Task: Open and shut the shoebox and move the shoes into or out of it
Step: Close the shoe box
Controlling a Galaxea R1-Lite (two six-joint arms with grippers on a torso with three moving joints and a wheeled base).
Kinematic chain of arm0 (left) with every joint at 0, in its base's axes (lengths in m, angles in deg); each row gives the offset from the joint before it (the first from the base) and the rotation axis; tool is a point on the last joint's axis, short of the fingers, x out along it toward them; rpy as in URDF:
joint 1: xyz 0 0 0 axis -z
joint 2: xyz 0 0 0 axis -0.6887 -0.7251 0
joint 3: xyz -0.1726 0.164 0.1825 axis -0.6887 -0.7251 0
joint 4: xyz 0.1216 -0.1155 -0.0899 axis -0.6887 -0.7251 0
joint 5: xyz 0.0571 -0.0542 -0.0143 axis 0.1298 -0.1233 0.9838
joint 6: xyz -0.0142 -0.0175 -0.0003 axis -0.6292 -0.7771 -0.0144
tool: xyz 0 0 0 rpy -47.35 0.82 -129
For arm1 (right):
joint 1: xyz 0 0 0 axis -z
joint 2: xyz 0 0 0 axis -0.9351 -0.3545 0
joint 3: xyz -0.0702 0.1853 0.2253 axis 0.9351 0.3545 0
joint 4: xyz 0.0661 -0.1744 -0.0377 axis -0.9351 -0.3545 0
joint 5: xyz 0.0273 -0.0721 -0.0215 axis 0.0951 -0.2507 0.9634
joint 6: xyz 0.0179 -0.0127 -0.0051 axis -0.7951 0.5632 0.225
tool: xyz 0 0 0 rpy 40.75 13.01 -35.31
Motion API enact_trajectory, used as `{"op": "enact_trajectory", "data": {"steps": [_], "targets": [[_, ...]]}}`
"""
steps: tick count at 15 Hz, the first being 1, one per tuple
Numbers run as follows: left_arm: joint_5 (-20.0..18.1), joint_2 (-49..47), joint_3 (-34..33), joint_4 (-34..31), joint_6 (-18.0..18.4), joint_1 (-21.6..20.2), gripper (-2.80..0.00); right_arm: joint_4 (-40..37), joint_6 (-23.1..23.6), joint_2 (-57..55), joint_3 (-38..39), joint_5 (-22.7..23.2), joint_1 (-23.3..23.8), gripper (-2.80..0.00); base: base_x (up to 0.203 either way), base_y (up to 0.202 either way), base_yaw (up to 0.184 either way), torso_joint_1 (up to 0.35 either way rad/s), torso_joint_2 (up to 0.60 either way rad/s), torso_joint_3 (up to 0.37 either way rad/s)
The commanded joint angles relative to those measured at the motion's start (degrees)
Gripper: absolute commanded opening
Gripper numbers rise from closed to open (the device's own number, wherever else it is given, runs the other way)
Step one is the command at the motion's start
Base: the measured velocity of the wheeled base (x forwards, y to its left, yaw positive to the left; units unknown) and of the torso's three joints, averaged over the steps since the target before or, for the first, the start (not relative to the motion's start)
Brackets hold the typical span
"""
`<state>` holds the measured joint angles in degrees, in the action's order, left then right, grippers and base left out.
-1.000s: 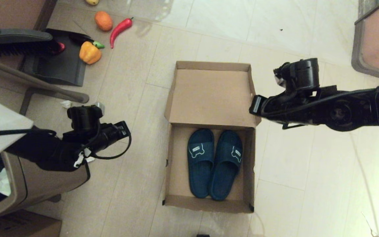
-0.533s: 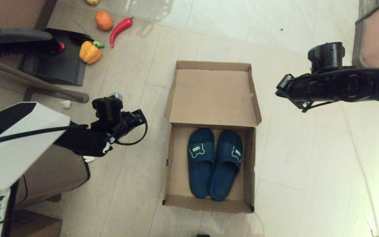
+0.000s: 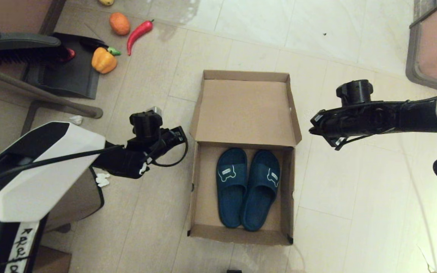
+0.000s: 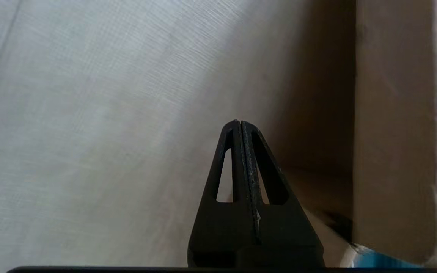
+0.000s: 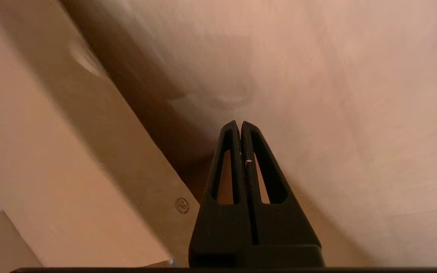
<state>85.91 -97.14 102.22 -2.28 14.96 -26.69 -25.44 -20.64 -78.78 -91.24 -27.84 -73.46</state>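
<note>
The brown cardboard shoebox (image 3: 199, 189) lies open on the floor, its lid (image 3: 245, 110) folded back flat on the far side. Both dark teal shoes (image 3: 231, 185) (image 3: 262, 187) lie side by side inside, toes toward the lid. My left gripper (image 3: 178, 136) hangs shut and empty just left of the box's hinge corner. In the left wrist view the left gripper (image 4: 238, 122) has the box wall (image 4: 393, 132) beside it. My right gripper (image 3: 314, 127) is shut and empty just right of the lid's near right corner. The right gripper (image 5: 239, 123) sits above the floor next to cardboard (image 5: 51, 151).
A brown trash bin (image 3: 70, 197) stands at the near left under my left arm. A dustpan (image 3: 66, 76), a brush (image 3: 17, 47), a yellow pepper (image 3: 104, 60), a red chili (image 3: 139, 33) and an orange (image 3: 119, 23) lie far left. Furniture (image 3: 431, 49) stands far right.
My left arm has swung right, from over the trash bin to the box's left side. My right arm left the lid's right edge, moved away, then came back near the lid's corner.
</note>
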Motion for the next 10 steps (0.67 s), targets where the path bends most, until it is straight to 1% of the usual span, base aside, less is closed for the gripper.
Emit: {"op": "enact_trajectory", "data": {"steps": [1,4,6,8,10], "targets": [[0.0,-0.2,0.0,0.1,-0.1,0.7,-2.80,0.0,-1.4,-3.2,-0.5,1.9,-0.1,-2.80,0.000,0.000,0.000,0.000,0.00,0.000],[-0.1,-0.3,-0.4,-0.8,-0.1,1.4,-2.80,0.1,-3.1,-5.3,-1.4,3.8,-1.2,-2.80,0.000,0.000,0.000,0.000,0.00,0.000],[0.5,-0.2,-0.5,-1.8,0.2,1.6,-2.80,0.3,-5.8,-6.5,-3.4,3.9,-2.8,-2.80,0.000,0.000,0.000,0.000,0.00,0.000],[1.3,0.0,-1.5,-1.9,0.3,2.2,-2.80,0.3,-6.5,-7.9,-5.8,3.9,-3.9,-2.80,0.000,0.000,0.000,0.000,0.00,0.000],[1.4,0.8,-4.0,-1.9,0.2,2.5,-2.80,0.2,-6.7,-8.3,-6.0,3.9,-5.4,-2.80,0.000,0.000,0.000,0.000,0.00,0.000]]}}
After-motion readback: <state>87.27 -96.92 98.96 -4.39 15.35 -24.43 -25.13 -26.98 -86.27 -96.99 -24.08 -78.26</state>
